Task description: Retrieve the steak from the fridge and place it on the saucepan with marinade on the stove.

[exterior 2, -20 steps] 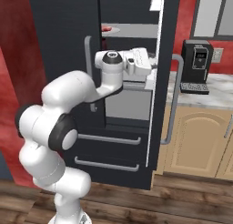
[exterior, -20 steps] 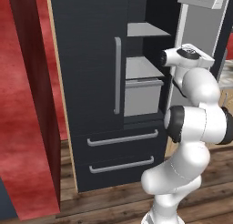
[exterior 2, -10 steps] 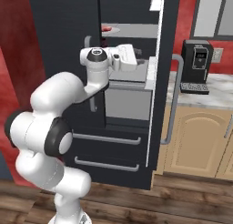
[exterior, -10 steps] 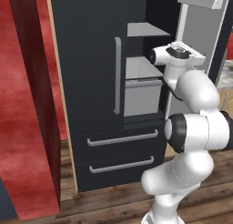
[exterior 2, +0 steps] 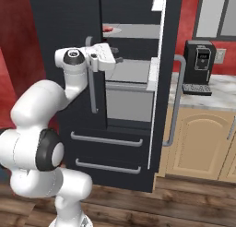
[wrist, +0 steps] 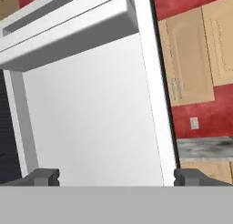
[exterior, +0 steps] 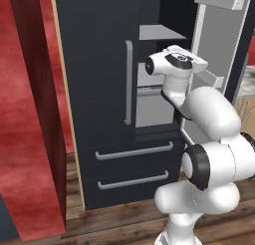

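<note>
Right base view: two-finger pincer [exterior 2: 119, 60], jaws spread wide and empty, points across front of tall charcoal-black fridge [exterior 2: 69, 27] below pale pink-red steak [exterior 2: 107, 29].

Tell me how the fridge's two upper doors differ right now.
The left door is shut, flush with the fridge front; the right door is swung open, showing the shelves.
The left door shows its charcoal outer face; the right door shows a pale grey inner lining with a door bin.
The open hand sits nearer the left door's handle.
Both carry grey vertical bar handles.
</note>
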Available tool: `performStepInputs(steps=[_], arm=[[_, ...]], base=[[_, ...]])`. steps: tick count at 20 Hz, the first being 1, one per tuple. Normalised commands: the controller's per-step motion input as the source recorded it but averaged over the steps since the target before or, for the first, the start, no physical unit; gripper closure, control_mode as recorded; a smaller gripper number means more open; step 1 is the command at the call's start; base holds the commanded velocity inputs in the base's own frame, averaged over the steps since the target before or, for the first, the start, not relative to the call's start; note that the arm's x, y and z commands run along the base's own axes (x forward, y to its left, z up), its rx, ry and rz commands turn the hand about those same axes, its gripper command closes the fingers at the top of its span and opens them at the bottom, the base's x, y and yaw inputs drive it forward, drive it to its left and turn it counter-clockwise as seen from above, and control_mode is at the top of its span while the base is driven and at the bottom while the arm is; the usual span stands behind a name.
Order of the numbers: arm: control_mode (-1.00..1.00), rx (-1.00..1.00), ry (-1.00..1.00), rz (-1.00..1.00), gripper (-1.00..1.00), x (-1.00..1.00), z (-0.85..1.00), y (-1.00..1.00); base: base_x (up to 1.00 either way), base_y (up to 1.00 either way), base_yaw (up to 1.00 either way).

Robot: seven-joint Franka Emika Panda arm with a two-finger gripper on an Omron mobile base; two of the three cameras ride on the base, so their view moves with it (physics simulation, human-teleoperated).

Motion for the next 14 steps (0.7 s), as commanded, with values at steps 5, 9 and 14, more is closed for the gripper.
performStepInputs(steps=[5, 9, 14], arm=[[-1.0, 0.0, 0.06, 0.32, -1.0, -0.4, 0.0, 0.75], [-1.0, 0.0, 0.06, 0.41, -1.0, -0.59, 0.0, 0.64], [-1.0, 0.0, 0.03, 0.44, -1.0, -0.48, 0.0, 0.51]], base=[[0.0, 0.0, 0.0], [0.0, 0.0, 0.0], [0.0, 0.0, 0.0]])
